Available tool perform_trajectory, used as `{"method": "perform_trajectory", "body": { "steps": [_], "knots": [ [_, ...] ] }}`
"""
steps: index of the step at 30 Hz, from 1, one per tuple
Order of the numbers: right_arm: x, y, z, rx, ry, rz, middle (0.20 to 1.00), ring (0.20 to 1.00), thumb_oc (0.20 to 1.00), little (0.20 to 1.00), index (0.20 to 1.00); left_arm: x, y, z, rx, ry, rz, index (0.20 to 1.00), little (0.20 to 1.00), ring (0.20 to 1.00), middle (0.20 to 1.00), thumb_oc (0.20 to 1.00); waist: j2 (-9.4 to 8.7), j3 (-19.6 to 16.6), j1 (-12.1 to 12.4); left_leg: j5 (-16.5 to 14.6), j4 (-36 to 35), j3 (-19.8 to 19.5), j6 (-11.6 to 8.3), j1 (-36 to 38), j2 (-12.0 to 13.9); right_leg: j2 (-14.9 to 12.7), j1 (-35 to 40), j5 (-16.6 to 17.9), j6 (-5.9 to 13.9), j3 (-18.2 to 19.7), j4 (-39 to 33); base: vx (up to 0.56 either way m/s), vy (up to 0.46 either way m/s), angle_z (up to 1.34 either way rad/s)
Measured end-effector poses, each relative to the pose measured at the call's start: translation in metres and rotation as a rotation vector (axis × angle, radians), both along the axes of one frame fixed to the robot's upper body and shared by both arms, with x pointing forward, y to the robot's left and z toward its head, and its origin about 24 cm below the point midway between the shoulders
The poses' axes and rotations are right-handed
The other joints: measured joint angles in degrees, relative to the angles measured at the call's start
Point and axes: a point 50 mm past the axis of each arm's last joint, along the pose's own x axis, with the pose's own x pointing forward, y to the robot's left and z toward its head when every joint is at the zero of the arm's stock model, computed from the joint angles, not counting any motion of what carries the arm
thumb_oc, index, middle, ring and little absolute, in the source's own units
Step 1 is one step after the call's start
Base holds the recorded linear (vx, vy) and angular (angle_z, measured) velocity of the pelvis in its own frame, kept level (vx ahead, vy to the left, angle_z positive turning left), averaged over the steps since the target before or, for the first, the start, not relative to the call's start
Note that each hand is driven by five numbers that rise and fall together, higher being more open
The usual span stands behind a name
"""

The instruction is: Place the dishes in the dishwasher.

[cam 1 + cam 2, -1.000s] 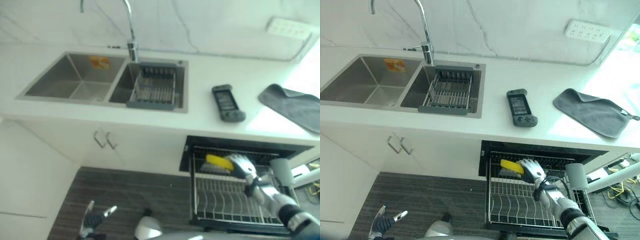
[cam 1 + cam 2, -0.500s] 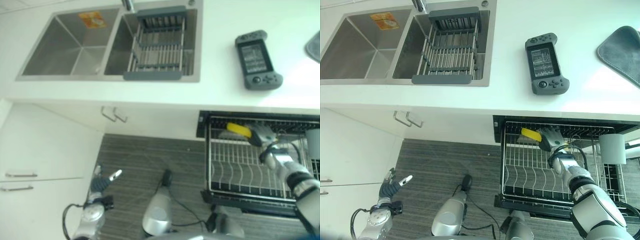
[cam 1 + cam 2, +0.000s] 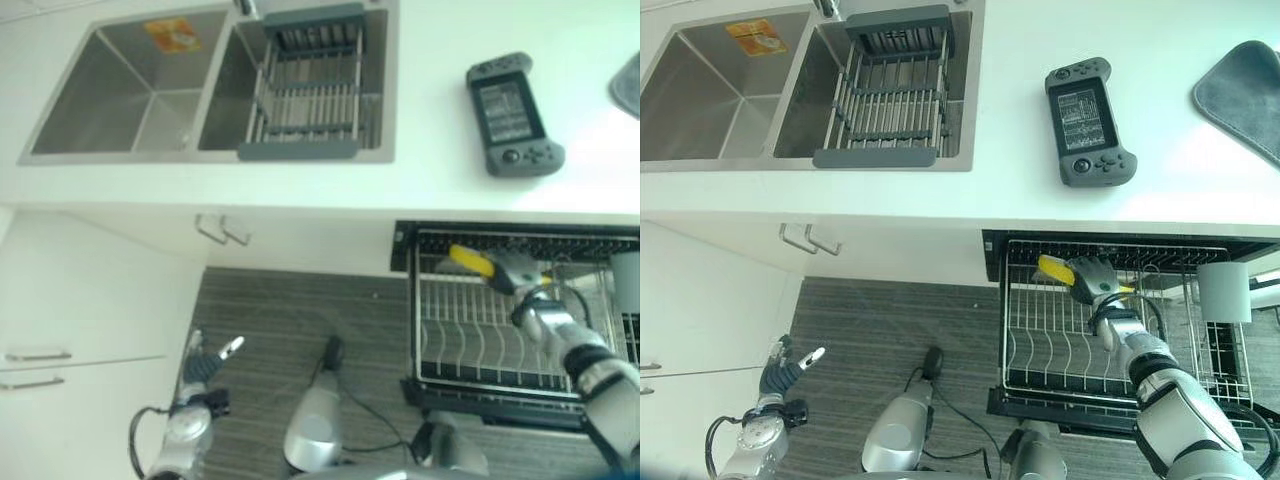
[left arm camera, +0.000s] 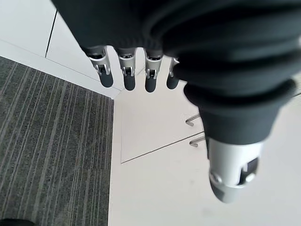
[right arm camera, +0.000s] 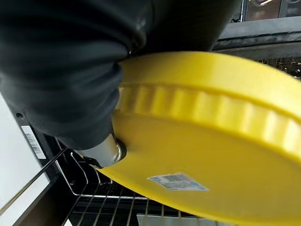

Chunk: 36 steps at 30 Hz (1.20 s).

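Observation:
A yellow plate (image 3: 1054, 270) with a ribbed rim is pinched in my right hand (image 3: 1092, 279) over the back of the pulled-out dishwasher rack (image 3: 1040, 345). Up close, the plate (image 5: 207, 141) shows its underside with a small label, my thumb pressed on it, and rack wires below it. The plate (image 3: 470, 261) sits tilted just above the rack's rear tines. My left hand (image 3: 780, 372) hangs low by the floor at the lower left, fingers (image 4: 124, 77) straight and holding nothing.
A double sink (image 3: 740, 95) with a grey drying rack (image 3: 890, 100) sits in the white counter. A handheld game console (image 3: 1087, 120) and a grey cloth (image 3: 1245, 95) lie on the counter. White cabinet doors (image 3: 700, 330) stand left of the dishwasher.
My right hand with the yellow plate has moved down at the back of the rack. The camera has moved a little. The left hand has moved slightly.

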Motion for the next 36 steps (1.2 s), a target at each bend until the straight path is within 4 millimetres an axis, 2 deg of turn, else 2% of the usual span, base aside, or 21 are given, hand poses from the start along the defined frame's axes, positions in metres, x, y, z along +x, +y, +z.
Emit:
{"method": "perform_trajectory", "body": {
  "steps": [4,12,16,19,22,25,26,27,28,32,34,35,36],
  "knots": [
    [0.001,0.014,-0.01,0.006,0.009,-0.04,0.2,0.2,0.2,0.2,0.2,0.003,-0.001,0.002,-0.001,-0.018,-0.005,1.0,1.0,1.0,1.0,1.0,-0.66,-0.1,0.0,0.0,0.0,0.0,0.0,0.0,0.0,-0.1,0.0,0.0,0.01,0.0,0.0,0.0,0.0,0.0],
    [0.003,0.029,-0.017,-0.003,0.003,-0.097,0.2,0.2,0.2,0.2,0.2,0.002,-0.003,0.001,-0.004,-0.018,0.005,1.0,1.0,1.0,1.0,1.0,-0.71,-0.2,-0.8,0.0,0.0,0.0,0.01,-0.1,-0.7,-0.7,-0.1,-0.2,0.33,0.2,0.0,0.0,0.013,0.01],
    [0.001,0.038,-0.022,-0.086,0.018,-0.069,0.2,0.2,0.2,0.2,0.2,0.002,-0.003,0.0,-0.003,-0.015,0.008,1.0,1.0,1.0,1.0,1.0,-0.72,-1.0,-1.3,0.0,0.0,0.2,0.11,-0.1,-0.9,-0.9,-0.2,0.0,0.22,0.1,0.0,0.0,0.0,0.0],
    [-0.008,0.039,-0.033,-0.156,0.057,-0.048,0.2,0.2,0.2,0.2,0.2,0.0,-0.004,-0.002,-0.007,-0.007,0.01,1.0,1.0,1.0,1.0,1.0,-0.74,-3.1,-1.3,-0.1,0.0,0.1,0.3,0.0,-1.0,-0.9,-0.1,0.1,0.32,0.1,0.1,0.03,0.017,0.01],
    [-0.013,0.036,-0.038,-0.179,0.078,-0.052,0.2,0.2,0.2,0.2,0.2,0.003,-0.006,-0.002,-0.009,-0.003,-0.006,1.0,1.0,1.0,1.0,1.0,-0.74,-3.6,-1.4,-0.4,1.2,0.1,0.69,-0.1,-1.4,-1.2,0.0,0.1,0.33,0.4,0.7,-0.04,0.069,-0.03],
    [-0.013,0.032,-0.041,-0.2,0.131,-0.062,0.2,0.2,0.2,0.2,0.2,0.011,-0.016,-0.004,-0.015,0.004,-0.062,1.0,1.0,1.0,1.0,1.0,-0.68,-3.4,-1.4,-4.3,9.6,0.1,1.42,-2.8,-1.8,-2.3,-0.9,-2.0,0.05,0.9,5.0,-0.01,0.029,-0.07],
    [-0.014,0.03,-0.044,-0.206,0.174,-0.065,0.2,0.2,0.2,0.2,0.2,0.011,-0.019,-0.005,-0.017,0.004,-0.077,1.0,1.0,1.0,1.0,1.0,-0.73,-3.1,-1.3,-6.9,13.5,0.2,1.51,-3.2,-1.7,-2.5,-1.0,-3.1,0.31,1.7,7.2,0.03,0.0,-0.17],
    [-0.015,0.029,-0.046,-0.206,0.197,-0.068,0.2,0.2,0.2,0.2,0.2,0.012,-0.018,-0.004,-0.016,0.001,-0.072,1.0,1.0,1.0,1.0,1.0,-1.01,-2.1,-1.5,-8.5,16.1,0.3,1.65,-3.2,-1.8,-3.0,-1.0,-4.4,-0.37,2.0,8.6,0.03,-0.001,-0.19],
    [-0.018,0.027,-0.049,-0.208,0.218,-0.075,0.2,0.2,0.2,0.2,0.2,0.012,-0.016,-0.004,-0.016,-0.001,-0.064,1.0,1.0,1.0,1.0,1.0,-1.46,-1.5,-1.5,-9.6,17.5,0.5,1.83,-3.2,-1.8,-3.3,-0.9,-5.0,0.16,2.1,9.2,0.04,0.0,-0.1],
    [-0.028,0.017,-0.058,-0.171,0.271,-0.142,0.2,0.2,0.2,0.2,0.2,0.003,-0.008,-0.005,-0.012,0.014,-0.023,1.0,1.0,1.0,1.0,1.0,-3.03,1.3,-1.0,-12.9,22.8,1.7,2.74,-3.2,-1.9,-5.4,-0.1,-5.5,0.19,0.1,12.3,0.03,0.028,-0.18],
    [-0.032,0.017,-0.061,-0.168,0.274,-0.146,0.2,0.2,0.2,0.2,0.2,-0.005,-0.007,-0.009,-0.014,0.037,-0.018,1.0,1.0,1.0,1.0,1.0,-3.14,1.5,-1.0,-13.2,23.2,1.9,3.02,-3.6,-2.0,-5.5,0.2,-5.5,0.28,0.1,11.4,0.0,0.082,-0.13],
    [-0.031,0.016,-0.06,-0.162,0.267,-0.155,0.2,0.2,0.2,0.2,0.2,-0.006,-0.006,-0.009,-0.01,0.041,-0.019,1.0,1.0,1.0,1.0,1.0,-3.06,1.7,-1.2,-13.6,24.4,1.9,3.4,-4.3,-2.0,-5.9,-0.6,-5.9,-0.09,0.2,13.5,0.0,0.079,0.03],
    [-0.03,0.015,-0.058,-0.143,0.257,-0.169,0.2,0.2,0.2,0.2,0.2,-0.004,-0.006,-0.008,-0.009,0.04,-0.02,1.0,1.0,1.0,1.0,1.0,-3.05,2.3,-1.3,-14.3,26.1,1.7,3.53,-4.7,-2.6,-6.7,-1.3,-6.0,0.44,0.3,14.7,0.01,0.079,0.05]
  ]
}}
